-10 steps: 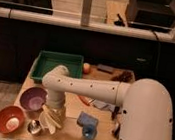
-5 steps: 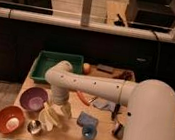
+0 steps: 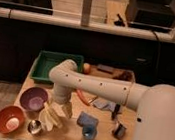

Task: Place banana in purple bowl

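The banana [image 3: 51,117], a pale yellow-white bunch, lies on the wooden table [image 3: 69,135] just right of the purple bowl [image 3: 33,99]. The bowl is round with a lighter violet inside and looks empty. My gripper [image 3: 62,109] hangs from the white arm [image 3: 95,87] and sits right above the banana's upper end, raised clear of it. The arm reaches in from the lower right and bends down at its elbow over the table's middle. The gripper leaves the banana's top in view.
An orange-red bowl [image 3: 8,119] and a small steel cup [image 3: 34,126] stand at the front left. A green tray [image 3: 48,66] is at the back left with an orange ball [image 3: 86,67] beside it. A blue cup [image 3: 88,126], a red chili-like item [image 3: 83,96] and dark items lie to the right.
The arm's elbow has shifted slightly to the right. The gripper stays over the banana, which remains beside the purple bowl.
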